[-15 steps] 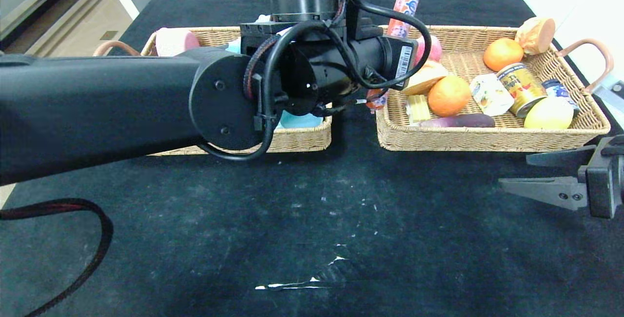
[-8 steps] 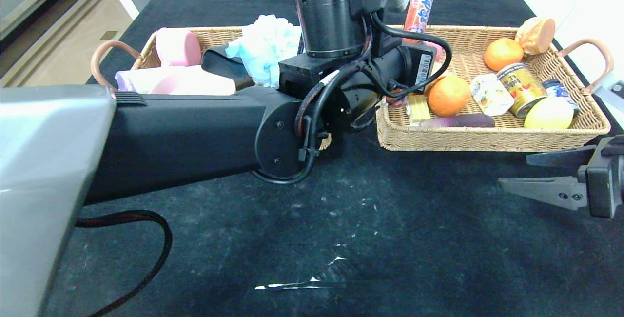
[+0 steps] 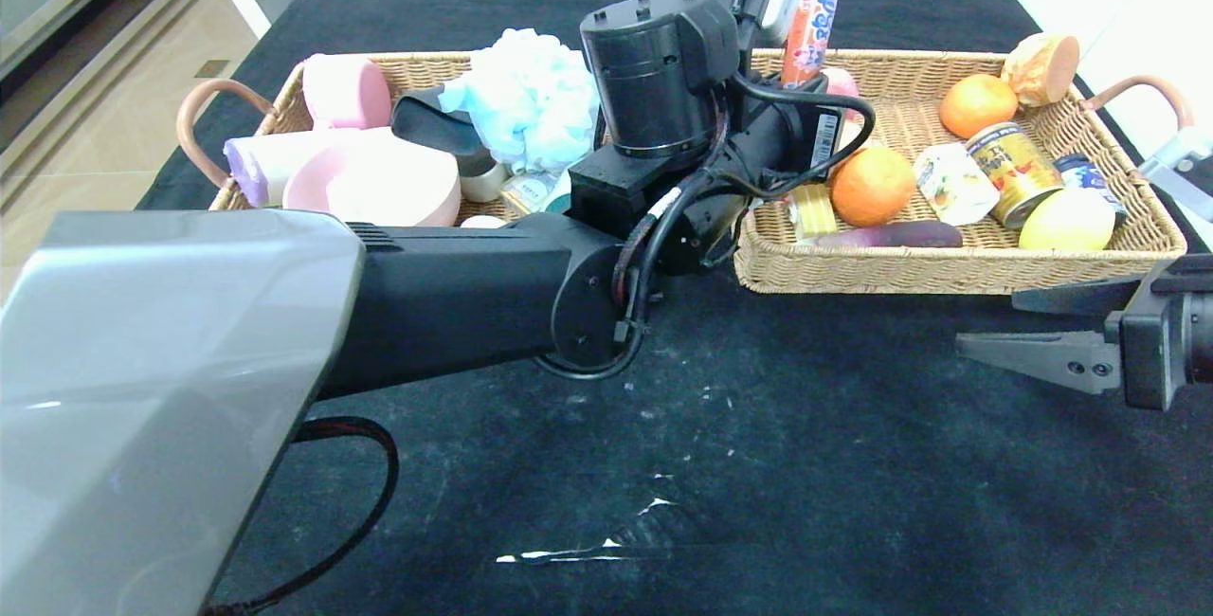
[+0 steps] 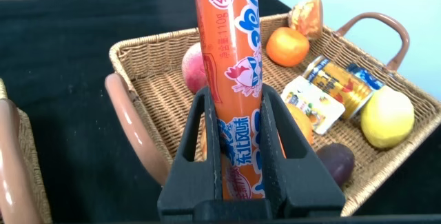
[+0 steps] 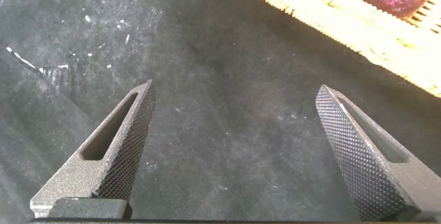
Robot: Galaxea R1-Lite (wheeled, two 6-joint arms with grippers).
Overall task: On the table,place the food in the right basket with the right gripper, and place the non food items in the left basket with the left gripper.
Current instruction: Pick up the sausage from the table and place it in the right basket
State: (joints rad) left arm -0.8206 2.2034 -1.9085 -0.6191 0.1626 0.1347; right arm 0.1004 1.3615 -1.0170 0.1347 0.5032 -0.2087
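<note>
My left gripper point(image 4: 236, 93) is shut on the long orange-red sausage stick point(image 3: 813, 19), which stands nearly upright above the left end of the right basket point(image 3: 948, 270). In the left wrist view the stick point(image 4: 231, 58) runs between both fingers over the wicker. A white carton point(image 3: 950, 182) lies in that basket among fruit and cans. The left basket point(image 3: 417, 66) holds a light-blue pouf point(image 3: 531, 95), a black pouch point(image 3: 431, 123), cups and a pink bowl. My right gripper point(image 3: 986, 322) hangs open over the black table point(image 3: 758, 464), in front of the right basket, with nothing between its fingers point(image 5: 124, 141).
My left arm point(image 3: 455, 294) stretches across the front of the left basket and hides part of it. The right basket's brown handles point(image 3: 1147, 90) stick up at its ends. White scuffs point(image 3: 606, 540) mark the cloth near the front.
My left arm has swung right and farther out, uncovering the left basket, and the sausage stick moved right with it and stands more upright. The right gripper shifted slightly left.
</note>
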